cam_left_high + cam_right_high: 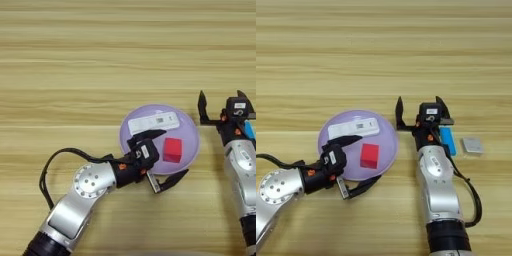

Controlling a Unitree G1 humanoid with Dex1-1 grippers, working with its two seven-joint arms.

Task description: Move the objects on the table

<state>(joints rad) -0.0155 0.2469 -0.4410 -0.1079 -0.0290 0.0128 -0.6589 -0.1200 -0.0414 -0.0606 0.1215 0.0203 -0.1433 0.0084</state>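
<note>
Lilac plate (187, 131) is the landmark: red cube (172, 149) and white bar (153, 122) lie on it. Left gripper (165, 159), fingers spread and empty, straddles its near-left rim. Right gripper (419, 108), also spread and empty, stands just right. Risk: closing could nudge the plate, sliding the cube.

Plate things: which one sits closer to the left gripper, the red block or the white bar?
The red cube: it lies between the left gripper's open fingers, while the white bar sits behind them on the plate.

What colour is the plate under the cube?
Lilac. The plate shows best in the left eye view, holding the red cube.
</note>
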